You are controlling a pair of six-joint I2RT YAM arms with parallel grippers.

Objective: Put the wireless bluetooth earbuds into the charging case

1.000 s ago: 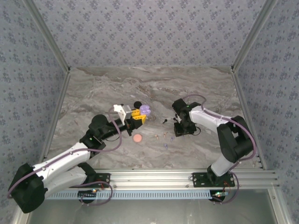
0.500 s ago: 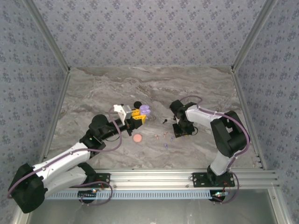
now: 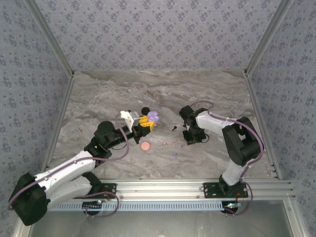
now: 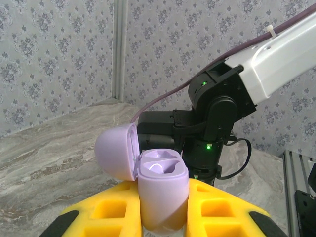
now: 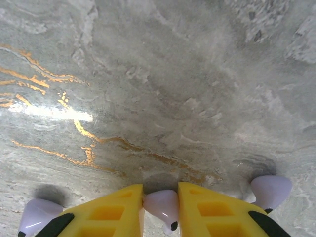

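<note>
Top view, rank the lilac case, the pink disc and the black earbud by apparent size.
Largest: lilac case, held nearer the camera, so that lead is unsure
pink disc
black earbud, clearly smallest

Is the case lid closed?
No, the lid stands swung open beside the case, with its inner wells showing.

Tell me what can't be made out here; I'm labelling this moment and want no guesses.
Top external: loose earbuds too small to count or tell colours.
Left wrist: base of the charging case cut off by the lower edge, inside the left gripper.
Right wrist: lower part of the lilac earbud hidden by the right gripper.
</note>
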